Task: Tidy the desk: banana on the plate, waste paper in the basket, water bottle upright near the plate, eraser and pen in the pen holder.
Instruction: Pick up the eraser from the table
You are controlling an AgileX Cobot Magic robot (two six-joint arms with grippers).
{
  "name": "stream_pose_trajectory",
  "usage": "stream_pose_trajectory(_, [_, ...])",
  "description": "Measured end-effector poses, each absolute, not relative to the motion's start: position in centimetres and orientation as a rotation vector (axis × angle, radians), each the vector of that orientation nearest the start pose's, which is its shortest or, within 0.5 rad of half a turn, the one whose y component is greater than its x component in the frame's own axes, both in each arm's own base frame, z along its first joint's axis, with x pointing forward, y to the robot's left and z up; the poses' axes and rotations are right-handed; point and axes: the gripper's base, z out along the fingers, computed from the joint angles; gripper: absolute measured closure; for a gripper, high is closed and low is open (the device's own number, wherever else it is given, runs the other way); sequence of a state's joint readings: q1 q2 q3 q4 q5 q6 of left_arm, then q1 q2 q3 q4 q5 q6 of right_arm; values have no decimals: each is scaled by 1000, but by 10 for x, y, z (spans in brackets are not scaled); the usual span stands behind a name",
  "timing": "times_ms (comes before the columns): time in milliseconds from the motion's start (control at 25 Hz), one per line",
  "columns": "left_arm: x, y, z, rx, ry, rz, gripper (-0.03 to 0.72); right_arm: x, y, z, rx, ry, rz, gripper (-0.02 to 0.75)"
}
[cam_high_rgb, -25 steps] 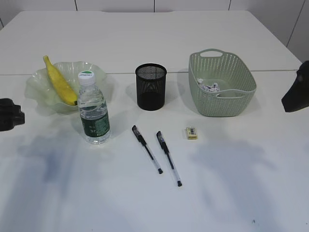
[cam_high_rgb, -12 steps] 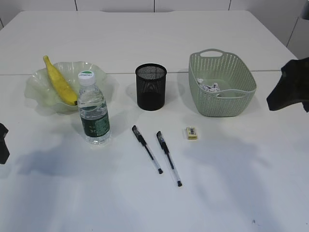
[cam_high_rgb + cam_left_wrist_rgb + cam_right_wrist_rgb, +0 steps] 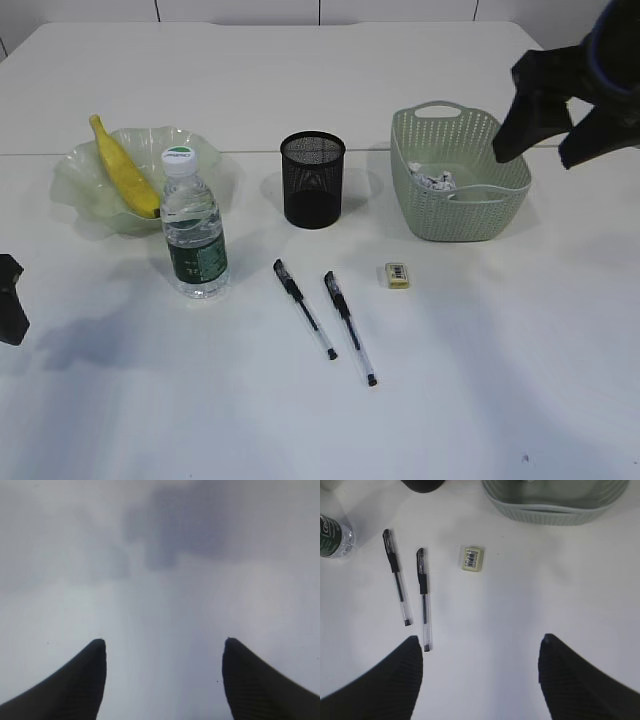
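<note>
- Nearest the front edge of the worktop [image 3: 480, 400], two pens lie side by side but apart, the left pen [image 3: 304, 308] and the right pen [image 3: 349, 327], both slanting with their dark caps toward the far side. They look light, stiff and thin, likely to roll; I would pinch one across the dark grip section, below the cap.
- Just right of the pens sits one eraser [image 3: 397, 275], barcode label up. Small and low, it is probably slightly rubbery and easy to nudge away, so the gripper should straddle its short sides squarely.
- At the left edge the left gripper [image 3: 162, 645] hangs over bare worktop, jaws wide apart, holding nothing.
- Left of the pens, one water bottle [image 3: 194, 226] stands upright, just in front of the plate [image 3: 215, 160]. It appears mostly full, so fairly heavy, smooth and slippery; the labelled waist is the place to hold.
- Further back, in the middle, one pen holder [image 3: 313, 180] stands open-topped and seemingly empty; it is light and may tip if bumped at its rim.
- Toward the far left, the single plate carries one banana [image 3: 124, 168], soft and easily bruised.
- Toward the far right, one basket [image 3: 460, 175] holds one ball of waste paper [image 3: 433, 179], light and crushable.
- Over bare worktop in front of the basket the right gripper [image 3: 548, 140] hangs in the air, jaws spread wide and empty.
</note>
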State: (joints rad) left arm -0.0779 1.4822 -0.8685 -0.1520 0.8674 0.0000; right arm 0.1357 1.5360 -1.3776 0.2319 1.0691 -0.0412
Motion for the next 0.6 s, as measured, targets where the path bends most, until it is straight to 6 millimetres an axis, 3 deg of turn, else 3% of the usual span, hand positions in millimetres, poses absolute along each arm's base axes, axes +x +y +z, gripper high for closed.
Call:
stream_pose_trajectory(160, [256,-31,213,-24,2960,-208,184,335,89,316,-230,2744,343,202])
stream_pose_trajectory(320, [253,-31,221,-19,2928,-208,185,355,116,288,-259,2807,330,202])
stream_pose_trajectory(600, [248,-30,234,-15,2871,-198,185,381,127,229,-196,2930,322,202])
